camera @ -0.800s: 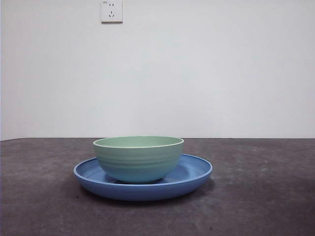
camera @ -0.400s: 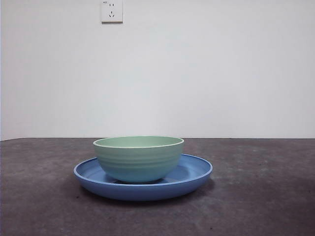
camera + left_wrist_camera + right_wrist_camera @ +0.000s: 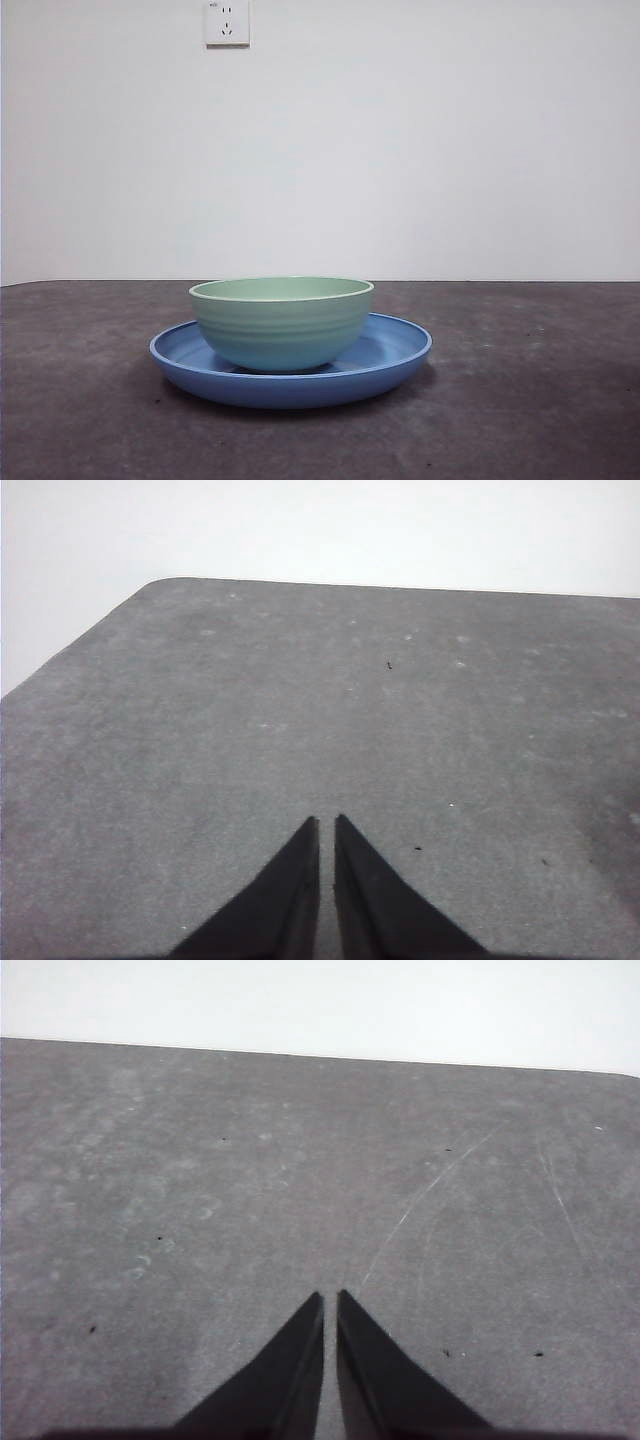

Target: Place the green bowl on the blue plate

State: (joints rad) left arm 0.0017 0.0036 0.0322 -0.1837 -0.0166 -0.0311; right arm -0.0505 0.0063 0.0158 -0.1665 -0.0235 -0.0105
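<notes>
The green bowl [image 3: 281,322] stands upright on the blue plate [image 3: 395,352], a little left of the plate's middle, in the front view. No arm shows in the front view. My left gripper [image 3: 326,824] is shut and empty over bare grey table in the left wrist view. My right gripper [image 3: 330,1300] is shut and empty over bare grey table in the right wrist view. Neither wrist view shows the bowl or the plate.
The dark grey table [image 3: 540,400] stretches to both sides of the plate. A white wall with a socket [image 3: 227,22] stands behind it. The left wrist view shows a rounded table corner [image 3: 165,583].
</notes>
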